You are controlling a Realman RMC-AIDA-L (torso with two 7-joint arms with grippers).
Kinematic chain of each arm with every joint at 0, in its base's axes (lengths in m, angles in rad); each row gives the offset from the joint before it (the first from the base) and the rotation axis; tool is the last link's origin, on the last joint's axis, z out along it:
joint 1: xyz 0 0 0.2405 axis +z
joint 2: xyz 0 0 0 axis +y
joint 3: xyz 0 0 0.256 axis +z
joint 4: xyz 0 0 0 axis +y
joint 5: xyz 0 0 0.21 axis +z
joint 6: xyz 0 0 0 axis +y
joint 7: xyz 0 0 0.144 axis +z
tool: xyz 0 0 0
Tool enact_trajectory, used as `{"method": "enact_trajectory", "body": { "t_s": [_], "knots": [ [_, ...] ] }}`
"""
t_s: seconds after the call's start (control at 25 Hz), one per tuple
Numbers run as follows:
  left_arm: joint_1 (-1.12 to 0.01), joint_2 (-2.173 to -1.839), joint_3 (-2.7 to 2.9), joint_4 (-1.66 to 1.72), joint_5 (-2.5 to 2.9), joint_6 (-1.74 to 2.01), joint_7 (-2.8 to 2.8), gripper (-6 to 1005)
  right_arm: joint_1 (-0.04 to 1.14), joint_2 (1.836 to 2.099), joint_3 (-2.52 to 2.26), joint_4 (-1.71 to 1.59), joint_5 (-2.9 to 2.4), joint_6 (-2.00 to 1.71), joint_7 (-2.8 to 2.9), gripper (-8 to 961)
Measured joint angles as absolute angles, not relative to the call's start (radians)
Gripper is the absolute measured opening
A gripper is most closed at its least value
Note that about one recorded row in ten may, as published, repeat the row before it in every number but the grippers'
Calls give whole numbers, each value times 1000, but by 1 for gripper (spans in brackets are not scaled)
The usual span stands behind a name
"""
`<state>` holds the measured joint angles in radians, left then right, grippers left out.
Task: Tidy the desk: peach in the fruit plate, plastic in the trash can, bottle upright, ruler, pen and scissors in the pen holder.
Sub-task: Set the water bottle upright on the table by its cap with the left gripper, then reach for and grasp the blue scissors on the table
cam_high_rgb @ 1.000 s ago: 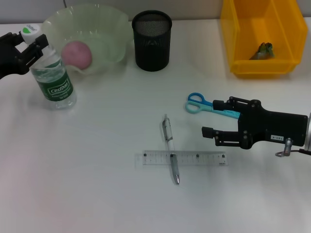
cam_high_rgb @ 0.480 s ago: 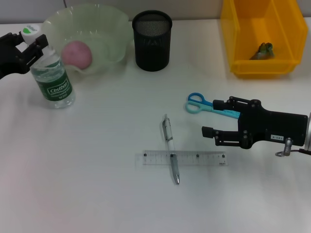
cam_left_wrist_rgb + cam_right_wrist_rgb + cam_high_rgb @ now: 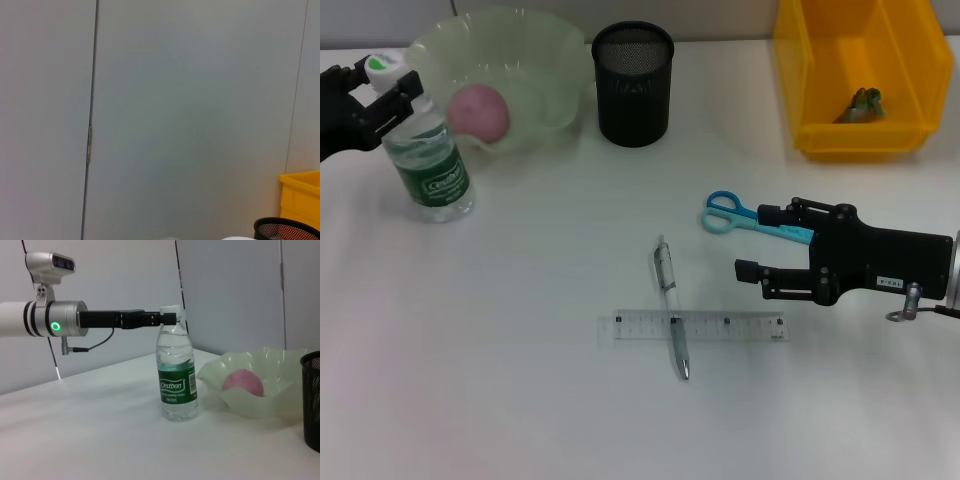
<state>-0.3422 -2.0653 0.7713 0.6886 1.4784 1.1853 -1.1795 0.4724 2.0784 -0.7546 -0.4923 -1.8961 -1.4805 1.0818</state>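
Ruler point(image 3: 701, 327): flat on your worktop point(image 3: 520, 350), nearest you, with the pen point(image 3: 671, 305) lying across it.
Right hand point(image 3: 762, 243): released, fingers spread, low just beside the blue scissors point(image 3: 745, 216).
Left hand point(image 3: 380, 88): opening around the neck of your upright bottle point(image 3: 428, 150).
Peach point(image 3: 478, 110): inside the fruit plate point(image 3: 535, 60).
Pen holder point(image 3: 633, 84): beside the plate.
Trash can point(image 3: 860, 75): far right, plastic point(image 3: 861, 103) inside.
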Motion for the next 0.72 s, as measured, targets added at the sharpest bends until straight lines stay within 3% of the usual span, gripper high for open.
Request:
{"method": "enact_trajectory", "body": {
  "t_s": [0.16,0.52,0.64,0.72],
  "knots": [
    [-342,-2066,770,689,1479,1189,-1182,638,472,2078,-755,-492,-1896,-1480,1082,799],
    [-341,-2058,718,713,1453,1346,-1256,766,472,2078,-746,-493,-1896,-1480,1087,797],
    [-342,-2035,655,722,1428,1494,-1342,794,473,2078,-724,-496,-1896,-1481,1097,797],
    [-348,-2002,637,716,1421,1609,-1414,793,476,2077,-707,-498,-1896,-1485,1108,796]
  ]
}}
